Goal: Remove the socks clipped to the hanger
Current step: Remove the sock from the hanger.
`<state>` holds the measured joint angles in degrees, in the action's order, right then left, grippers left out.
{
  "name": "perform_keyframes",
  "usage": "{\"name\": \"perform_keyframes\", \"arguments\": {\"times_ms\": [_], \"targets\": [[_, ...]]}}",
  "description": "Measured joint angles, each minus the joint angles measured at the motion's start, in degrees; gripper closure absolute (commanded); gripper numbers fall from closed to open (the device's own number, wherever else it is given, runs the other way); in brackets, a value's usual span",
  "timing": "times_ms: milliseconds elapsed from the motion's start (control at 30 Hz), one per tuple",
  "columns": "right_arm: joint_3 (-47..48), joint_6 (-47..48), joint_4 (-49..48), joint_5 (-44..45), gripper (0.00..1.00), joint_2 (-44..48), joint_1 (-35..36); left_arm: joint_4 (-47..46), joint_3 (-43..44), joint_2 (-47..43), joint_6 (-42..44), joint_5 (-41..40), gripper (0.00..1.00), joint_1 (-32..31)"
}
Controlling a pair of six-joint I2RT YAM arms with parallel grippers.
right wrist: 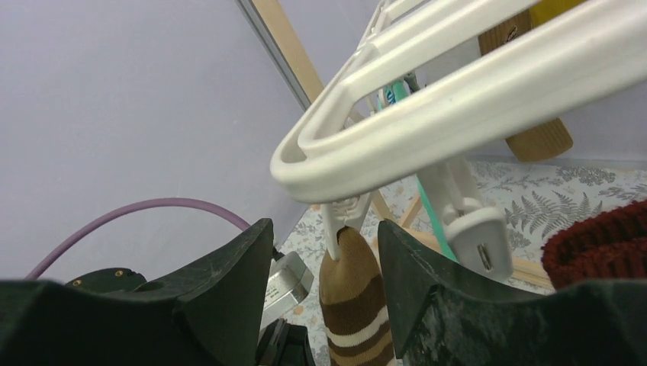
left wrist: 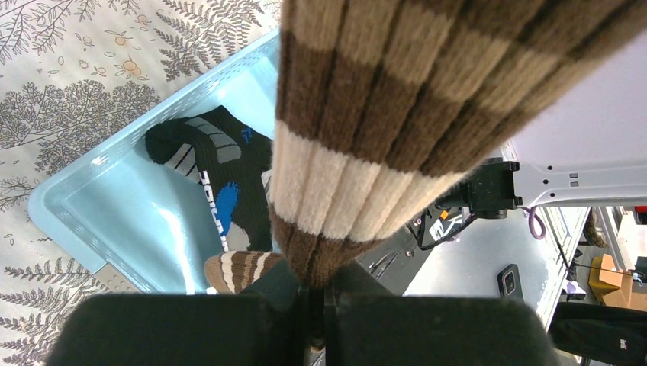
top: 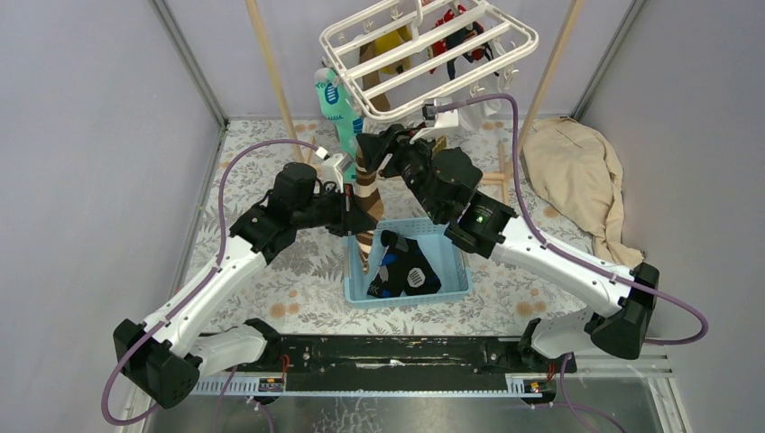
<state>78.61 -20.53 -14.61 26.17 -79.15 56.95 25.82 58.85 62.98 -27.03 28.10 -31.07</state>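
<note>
Hanging striped sock [left wrist: 366, 114] clipped to hanger [right wrist: 458, 99], lettering on black sock [left wrist: 229, 179] unreadable

Bands of dark brown and cream run down the striped sock [top: 364, 194] under the white hanger [top: 433, 54]. At the hanger's left corner there's a teal sock [top: 335, 106] with blue markings. Up beneath its bars, a yellow sock [top: 394, 45] and a red sock [top: 448, 41]. Below the hanger, the pale blue basket [top: 424, 295] shows a black sock [top: 410, 271] patched with grey, white and blue. The tablecloth [top: 307, 289] is white with grey ferns and orange blossoms. Right of the hanger, a plain beige cloth [top: 577, 171].
</note>
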Motion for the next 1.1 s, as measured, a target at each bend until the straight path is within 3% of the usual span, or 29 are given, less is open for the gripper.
{"name": "perform_keyframes", "arguments": {"times_ms": [733,1000,1100], "targets": [[-1.36,-3.06,-3.3,-3.41,0.46,-0.61,-5.6,0.0,0.0,0.07,0.0,2.75,0.97,-0.35],[-1.42,-3.76,-3.3,-4.76,0.56,-0.61,-5.86,0.0,0.0,0.24,0.02,2.82,0.97,-0.76],[-1.66,-3.96,-3.5,-5.01,0.68,-0.61,-6.01,0.0,0.0,0.37,0.02,2.82,0.97,-0.79]]}}
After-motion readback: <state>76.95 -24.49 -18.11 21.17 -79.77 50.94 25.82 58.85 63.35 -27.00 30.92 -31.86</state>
